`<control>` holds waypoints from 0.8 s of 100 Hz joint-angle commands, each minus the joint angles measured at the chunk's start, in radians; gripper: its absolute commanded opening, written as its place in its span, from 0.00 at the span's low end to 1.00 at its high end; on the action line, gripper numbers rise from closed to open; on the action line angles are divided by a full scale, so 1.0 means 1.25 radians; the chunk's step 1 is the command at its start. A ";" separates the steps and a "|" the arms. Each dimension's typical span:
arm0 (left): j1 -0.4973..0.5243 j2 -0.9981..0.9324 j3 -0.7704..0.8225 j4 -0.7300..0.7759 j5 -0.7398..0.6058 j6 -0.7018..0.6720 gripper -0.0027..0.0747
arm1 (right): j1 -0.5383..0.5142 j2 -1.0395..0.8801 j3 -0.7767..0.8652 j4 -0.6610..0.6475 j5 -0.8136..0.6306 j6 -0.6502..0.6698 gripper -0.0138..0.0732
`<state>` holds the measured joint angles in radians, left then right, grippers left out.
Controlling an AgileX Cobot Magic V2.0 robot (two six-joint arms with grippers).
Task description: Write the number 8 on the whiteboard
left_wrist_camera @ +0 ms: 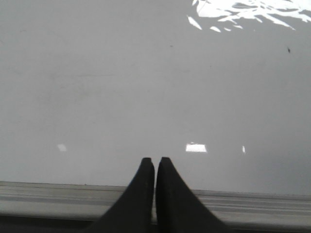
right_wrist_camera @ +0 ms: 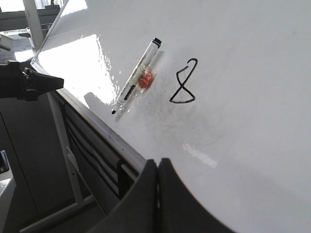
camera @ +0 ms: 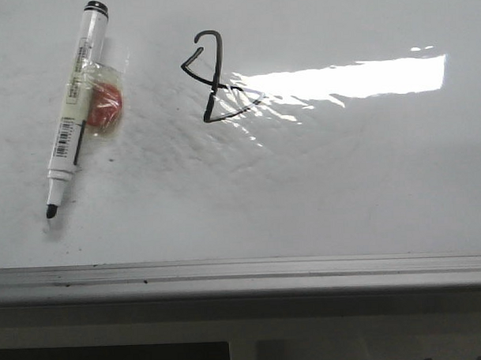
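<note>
The whiteboard (camera: 343,184) lies flat, glossy white with faint smudges and a grey frame edge (camera: 244,275) at the front. A small black hand-drawn number 8 (camera: 213,77) sits at the upper middle; it also shows in the right wrist view (right_wrist_camera: 184,82). An uncapped marker pen (camera: 73,103) lies on the board at the left, tip toward the front, with a red piece in clear tape beside it (camera: 105,106). My left gripper (left_wrist_camera: 155,161) is shut and empty over the board's front edge. My right gripper (right_wrist_camera: 158,163) is shut and empty.
A bright light reflection (camera: 348,80) crosses wrinkled film to the right of the figure. In the right wrist view, the other arm's dark gripper (right_wrist_camera: 29,81) shows beyond the board's edge, with a metal stand (right_wrist_camera: 63,155) below.
</note>
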<state>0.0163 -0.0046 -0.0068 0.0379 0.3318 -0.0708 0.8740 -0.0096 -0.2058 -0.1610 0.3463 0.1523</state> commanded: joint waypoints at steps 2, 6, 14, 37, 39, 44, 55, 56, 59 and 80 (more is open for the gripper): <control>0.001 -0.023 0.032 -0.006 -0.037 -0.001 0.01 | 0.001 0.018 -0.019 -0.008 -0.063 -0.007 0.08; 0.001 -0.023 0.032 -0.006 -0.037 -0.001 0.01 | 0.001 0.018 -0.019 -0.008 -0.063 -0.007 0.08; 0.001 -0.023 0.032 -0.006 -0.037 -0.001 0.01 | 0.001 0.018 -0.019 -0.008 -0.063 -0.007 0.08; 0.001 -0.023 0.032 -0.006 -0.037 -0.001 0.01 | 0.001 0.018 -0.018 -0.008 -0.063 -0.007 0.08; 0.001 -0.023 0.032 -0.006 -0.037 -0.001 0.01 | 0.001 0.018 -0.018 -0.008 -0.063 -0.007 0.08; 0.001 -0.023 0.032 -0.006 -0.037 -0.001 0.01 | 0.001 0.018 -0.015 -0.008 -0.063 -0.007 0.08; 0.001 -0.023 0.032 -0.006 -0.037 -0.001 0.01 | -0.025 0.018 0.013 -0.008 -0.108 -0.007 0.08; 0.001 -0.023 0.032 -0.006 -0.037 -0.001 0.01 | -0.033 0.018 0.018 -0.008 -0.116 -0.007 0.08; 0.001 -0.023 0.032 -0.006 -0.037 -0.001 0.01 | -0.053 0.020 0.033 -0.008 -0.154 -0.007 0.08; 0.001 -0.023 0.032 -0.006 -0.037 -0.001 0.01 | -0.291 0.045 0.160 0.009 -0.471 -0.007 0.08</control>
<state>0.0163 -0.0046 -0.0068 0.0379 0.3318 -0.0685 0.6257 0.0150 -0.0230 -0.1610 -0.0297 0.1523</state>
